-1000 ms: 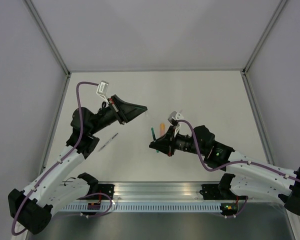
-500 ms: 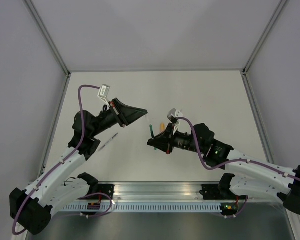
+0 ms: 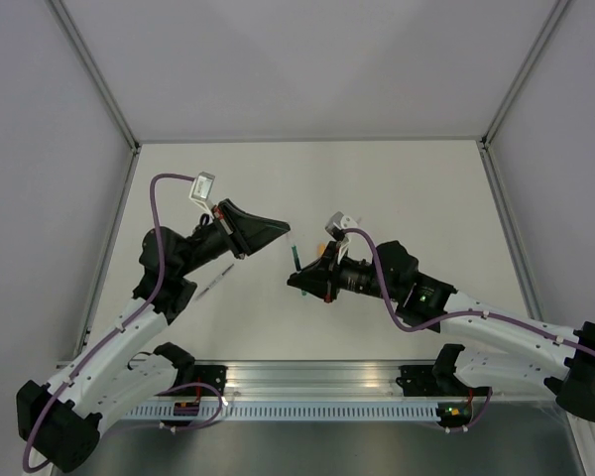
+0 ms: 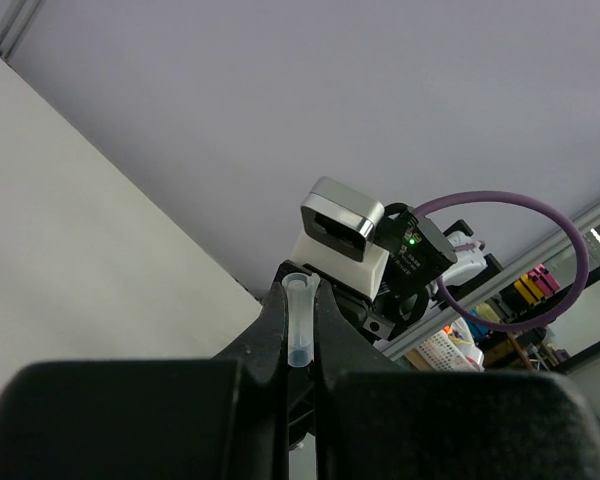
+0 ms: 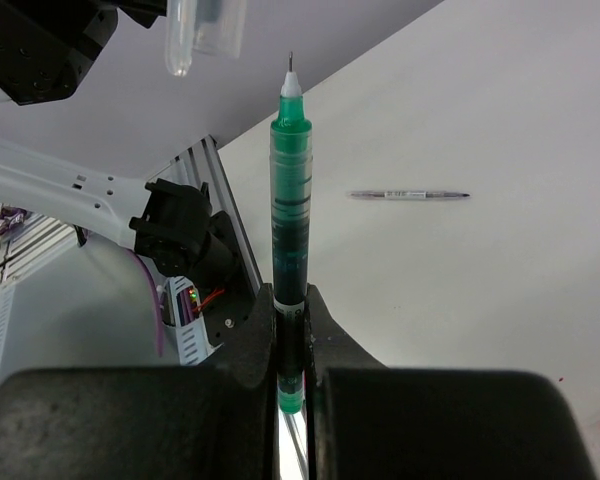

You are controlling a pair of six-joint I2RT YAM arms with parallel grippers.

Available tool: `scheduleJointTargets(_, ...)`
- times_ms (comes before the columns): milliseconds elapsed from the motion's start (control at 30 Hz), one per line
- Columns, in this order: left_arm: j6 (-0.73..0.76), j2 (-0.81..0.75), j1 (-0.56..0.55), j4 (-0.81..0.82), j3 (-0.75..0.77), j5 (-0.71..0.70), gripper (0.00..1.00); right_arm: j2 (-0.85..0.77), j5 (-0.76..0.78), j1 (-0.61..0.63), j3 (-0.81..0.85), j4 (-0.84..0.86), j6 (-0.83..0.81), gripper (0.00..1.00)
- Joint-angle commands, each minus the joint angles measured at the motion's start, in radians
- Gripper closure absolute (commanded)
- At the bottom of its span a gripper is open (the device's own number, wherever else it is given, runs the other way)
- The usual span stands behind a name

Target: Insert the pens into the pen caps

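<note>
The left gripper [image 3: 285, 226] holds a clear cap [image 3: 291, 238] just beside the green pen [image 3: 295, 260] in the right gripper [image 3: 297, 279]; a grey pen [image 3: 215, 283] lies on the counter [image 3: 416, 188]

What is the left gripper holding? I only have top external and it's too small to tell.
Observer: A clear cap, clamped in the left gripper.
Operator: Lined up with the pen?
Observer: No. In the right wrist view the cap sits up and left of the tip of the green pen.
Operator: Right grip OK?
Observer: The right gripper is shut low on the barrel; most of the pen sticks out, nib bare.
</note>
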Motion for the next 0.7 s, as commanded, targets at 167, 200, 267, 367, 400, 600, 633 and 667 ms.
scheduleJointTargets(167, 0.061, -0.031, -0.004, 0.021, -0.001, 0.034, 0.98, 0.005, -0.005, 0.003, 0.048, 0.059, 0.017, 1.0)
scheduleJointTargets(200, 0.061, -0.03, -0.003, 0.021, 0.002, 0.035, 0.98, 0.004, -0.008, 0.003, 0.048, 0.059, 0.018, 1.0)
scheduleJointTargets(267, 0.063, -0.034, -0.004, 0.021, 0.009, 0.038, 0.98, 0.007, -0.018, 0.003, 0.045, 0.059, 0.022, 1.0)
scheduleJointTargets(367, 0.075, -0.039, -0.004, 0.012, 0.019, 0.032, 0.98, 0.01, -0.037, 0.003, 0.044, 0.059, 0.018, 1.0)
scheduleJointTargets(400, 0.08, -0.037, -0.004, 0.006, 0.023, 0.028, 0.98, 0.01, -0.041, 0.005, 0.044, 0.06, 0.017, 1.0)
scheduleJointTargets(600, 0.097, -0.028, -0.003, -0.005, 0.034, 0.023, 0.98, 0.011, -0.061, 0.003, 0.048, 0.065, 0.017, 1.0)
scheduleJointTargets(633, 0.097, -0.027, -0.004, -0.005, 0.034, 0.023, 0.98, 0.014, -0.061, 0.003, 0.05, 0.065, 0.018, 1.0)
scheduleJointTargets(667, 0.1, -0.027, -0.004, -0.004, 0.033, 0.023, 0.98, 0.014, -0.064, 0.003, 0.05, 0.065, 0.02, 1.0)
